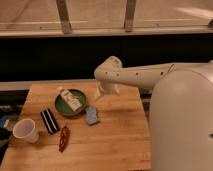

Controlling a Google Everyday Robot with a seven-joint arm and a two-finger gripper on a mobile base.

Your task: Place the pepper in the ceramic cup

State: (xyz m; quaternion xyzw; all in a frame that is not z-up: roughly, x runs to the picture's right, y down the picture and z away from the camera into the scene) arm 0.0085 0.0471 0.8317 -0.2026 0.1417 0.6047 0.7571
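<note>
Camera view shows one pepper (64, 138), dark red and slender, lying flat on the wooden table (116, 142). It sits well apart from the pincer (101, 93), toward the near edge of the table and to the left side of the view. It touches nothing else.

One ceramic cup (25, 130), white and upright with its mouth facing up, stands farther from the pincer than the pepper does, near the left edge of the table. Cup and pepper are apart, with bare wood between them.

One black-and-white striped block (49, 121) lies between the cup and the pincer, just beyond the pepper.

One dark green bowl (62, 106) rests just beside the pincer, on its left in the view. One pale rectangular packet (70, 99) lies inside the bowl.

One blue item (92, 115) lies near the pincer, slightly nearer the camera, beside the bowl rim.

One pincer hangs from the end of the white arm (137, 75), over the far part of the table, to the right of the bowl. It holds nothing visible. It is spread.

One white robot body (182, 122) fills the right side of the view.
</note>
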